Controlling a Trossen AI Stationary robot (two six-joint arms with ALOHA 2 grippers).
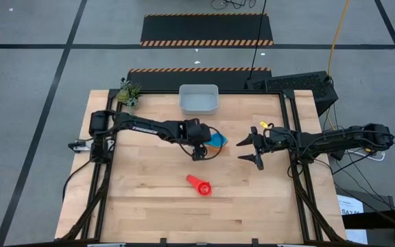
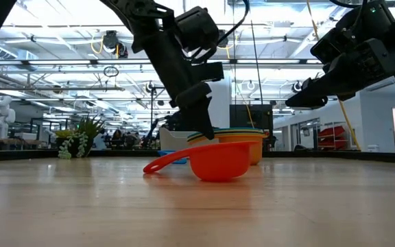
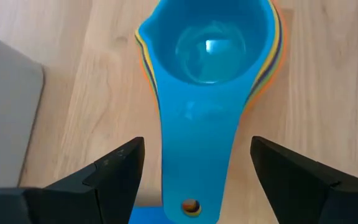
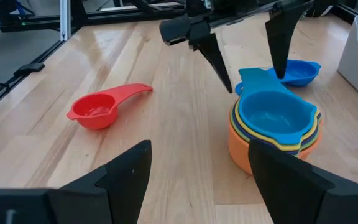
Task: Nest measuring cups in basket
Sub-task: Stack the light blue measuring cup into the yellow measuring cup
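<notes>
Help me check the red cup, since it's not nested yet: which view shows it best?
The right wrist view: the red cup lies whole and upright on the wood, apart from the nested stack. The high view shows it small; the low view shows it side-on, hiding part of the stack; the left wrist view misses it.

Probably an industrial robotics lab: hazard-striped floor mats (image 1: 207, 30), exposed ceiling trusses (image 2: 60, 62), distant workstations.

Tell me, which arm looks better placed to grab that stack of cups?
Probably the left. Its claw hangs open right over the nested cup stack, fingers either side of the top blue handle. The right claw is also open but waits off to the side.
</notes>
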